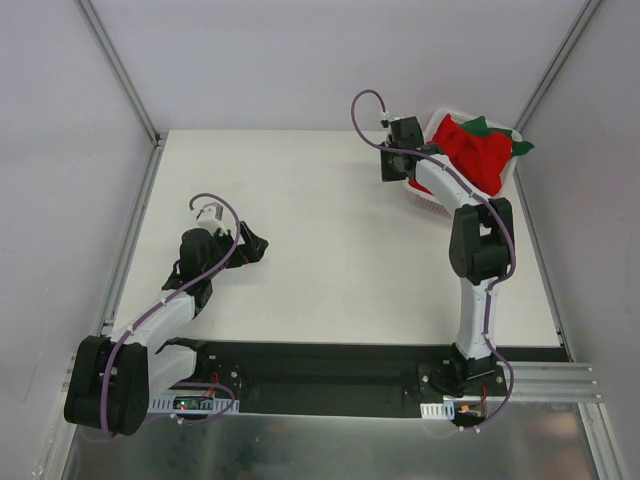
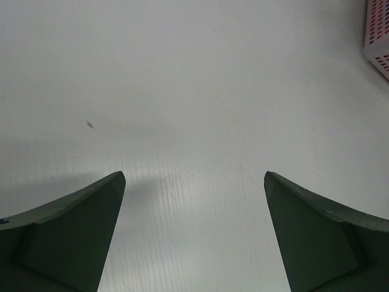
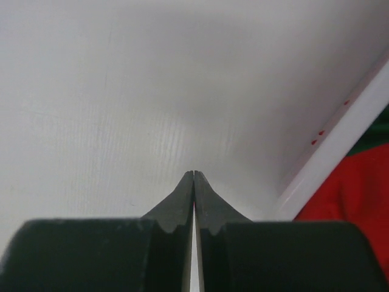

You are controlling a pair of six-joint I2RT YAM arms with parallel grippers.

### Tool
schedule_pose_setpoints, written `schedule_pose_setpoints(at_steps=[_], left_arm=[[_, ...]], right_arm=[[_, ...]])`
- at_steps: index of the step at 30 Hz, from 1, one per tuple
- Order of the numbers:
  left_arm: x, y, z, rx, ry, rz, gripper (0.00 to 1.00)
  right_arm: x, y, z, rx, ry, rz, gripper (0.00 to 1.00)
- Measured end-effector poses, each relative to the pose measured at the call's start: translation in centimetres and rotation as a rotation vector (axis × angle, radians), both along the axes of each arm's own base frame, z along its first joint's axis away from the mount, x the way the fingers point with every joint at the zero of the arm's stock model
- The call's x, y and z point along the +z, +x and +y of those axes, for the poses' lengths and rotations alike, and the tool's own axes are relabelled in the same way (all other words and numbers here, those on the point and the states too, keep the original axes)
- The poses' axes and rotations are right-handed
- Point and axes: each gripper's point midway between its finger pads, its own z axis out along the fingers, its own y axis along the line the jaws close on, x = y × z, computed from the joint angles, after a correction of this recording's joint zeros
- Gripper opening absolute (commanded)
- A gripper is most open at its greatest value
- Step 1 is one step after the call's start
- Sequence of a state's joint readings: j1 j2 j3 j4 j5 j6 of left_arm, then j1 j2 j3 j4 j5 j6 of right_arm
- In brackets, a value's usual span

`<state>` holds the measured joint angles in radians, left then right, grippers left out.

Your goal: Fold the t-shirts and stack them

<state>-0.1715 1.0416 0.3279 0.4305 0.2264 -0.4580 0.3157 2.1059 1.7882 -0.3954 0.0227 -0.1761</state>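
The right gripper point(image 3: 193, 176) is clenched: its two dark fingers are pressed flat together, tip against tip, with only a hairline seam between them. It hangs at the far right of the matte white table top point(image 1: 320, 230), just beside the left wall of the white slotted plastic basket point(image 3: 337, 143). From the wrist view I cannot tell whether the tips touch the table. The right arm reaches up from its base, and its white link passes in front of the basket's near corner.

In the basket lies the bright red t-shirt point(image 1: 475, 150). It is not folded but bunched into a soft, rumpled mound with creases and peaks, and it fills most of the basket and rises above the rim. The dark green t-shirt point(image 1: 520, 147) is in there with it. Only bits of it show: one flap pokes out over the basket's right edge, and another small peak shows at the far side behind the red cloth. In the right wrist view the red cloth sits tight against the inside of the basket wall, with a dark green strip above it.

The left gripper point(image 2: 194, 179) is released. Its dark fingers are spread wide, and the white table surface shows between them. It sits low over the left half of the table, well apart from the basket, whose slotted corner just shows at the upper right of the left wrist view.
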Motion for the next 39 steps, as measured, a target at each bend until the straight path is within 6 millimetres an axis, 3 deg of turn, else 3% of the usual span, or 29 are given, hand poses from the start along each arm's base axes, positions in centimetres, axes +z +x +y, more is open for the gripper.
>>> schedule_pose_setpoints(at_steps=[12,24,39], left_arm=[[0.0,0.0,0.0,0.000,0.001,-0.001,0.99],[0.0,0.0,0.0,-0.001,0.000,-0.001,0.99],[0.0,-0.1,-0.4,-0.013,0.000,-0.001,0.99]], right_arm=[[-2.3,-0.9,-5.2,-0.166,-0.179,0.071,0.01],[-5.6,-4.1,-13.7,-0.359,-0.351,0.202,0.01],[-4.5,-4.9,-18.7,-0.463,-0.451,0.203,0.02]])
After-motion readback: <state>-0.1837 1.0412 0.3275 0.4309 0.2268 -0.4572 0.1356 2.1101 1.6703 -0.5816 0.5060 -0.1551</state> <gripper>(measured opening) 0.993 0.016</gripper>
